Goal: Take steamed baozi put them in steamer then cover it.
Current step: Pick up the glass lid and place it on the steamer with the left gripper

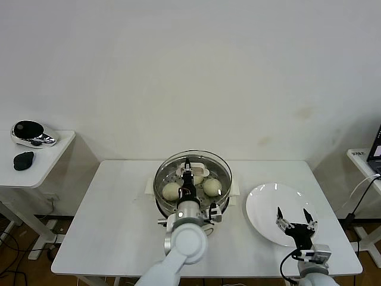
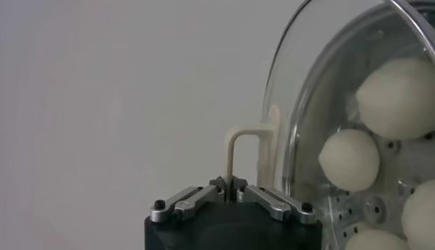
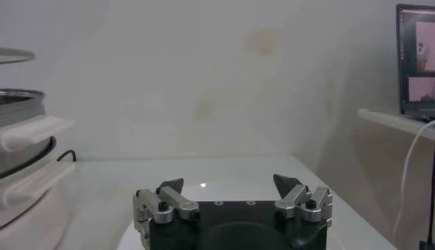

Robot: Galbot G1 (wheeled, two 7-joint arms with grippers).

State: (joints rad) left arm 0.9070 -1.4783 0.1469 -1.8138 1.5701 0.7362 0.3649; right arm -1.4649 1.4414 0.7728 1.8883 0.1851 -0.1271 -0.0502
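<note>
While the left end effector (image 2: 230,185) grips its handle, the cover (image 1: 193,173) hovers just above the steamer (image 1: 221,204)

My left gripper (image 1: 188,168) is covering the middle of the cover (image 1: 193,174) in the head view, hiding part of the handle and whatever sits under it; I'm making out only two baozi (image 1: 171,190) clearly there, a third is showing in part behind my fingers. My own wrist is blocking the steamer's (image 1: 161,205) near wall. In the left wrist view the cover (image 2: 353,122) is running off the frame edge and several baozi (image 2: 420,216) are getting cut off. In the right wrist view the steamer (image 3: 27,146) is cropped at the frame edge, and the plate (image 1: 271,205) under my right gripper (image 1: 296,220) is being partly blocked.
</note>
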